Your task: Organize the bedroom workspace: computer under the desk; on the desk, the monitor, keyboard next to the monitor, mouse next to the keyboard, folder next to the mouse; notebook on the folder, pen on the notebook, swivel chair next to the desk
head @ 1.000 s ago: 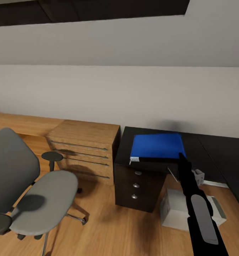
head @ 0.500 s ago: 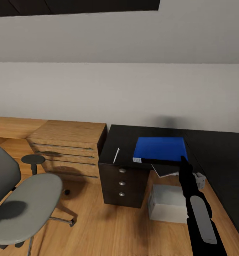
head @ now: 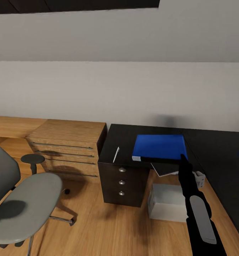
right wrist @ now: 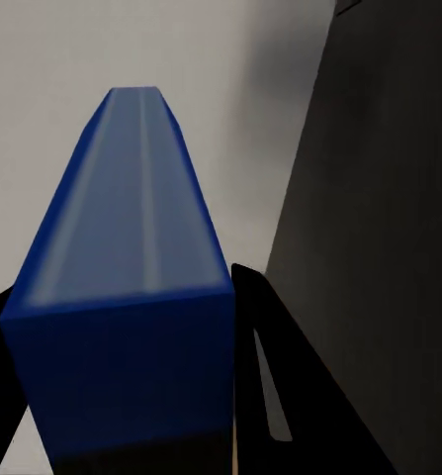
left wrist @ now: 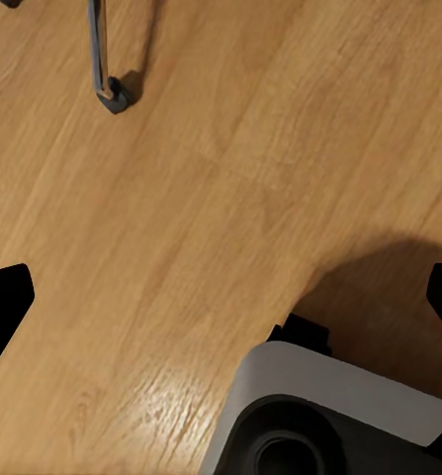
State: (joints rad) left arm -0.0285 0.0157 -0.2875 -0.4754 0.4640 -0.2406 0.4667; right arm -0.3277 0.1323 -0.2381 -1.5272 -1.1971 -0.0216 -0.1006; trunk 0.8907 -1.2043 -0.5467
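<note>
The bright blue folder (head: 158, 147) lies flat over the front of the black desk (head: 124, 138), and I cannot tell whether it rests on the top. My right gripper (head: 183, 158) is shut on the folder's near right corner. In the right wrist view the folder (right wrist: 122, 287) sits between the black fingers (right wrist: 280, 396). A slim white pen (head: 116, 155) lies on the desk left of the folder. A light grey sheet, perhaps the notebook (head: 165, 169), juts out under the folder's near edge. The grey computer (head: 167, 202) stands on the floor under the desk. My left gripper (left wrist: 221, 302) hangs open above the floor.
The grey swivel chair (head: 26, 206) stands at the lower left, apart from the desk. An oak dresser (head: 67, 149) adjoins the black drawer unit (head: 123, 183). A chair caster (left wrist: 112, 96) and part of my base (left wrist: 329, 416) appear in the left wrist view.
The camera swung right, so the chair and dresser slid left and the pen came into view. The folder stays in my right gripper over the desk, barely shifting in the last half second.
</note>
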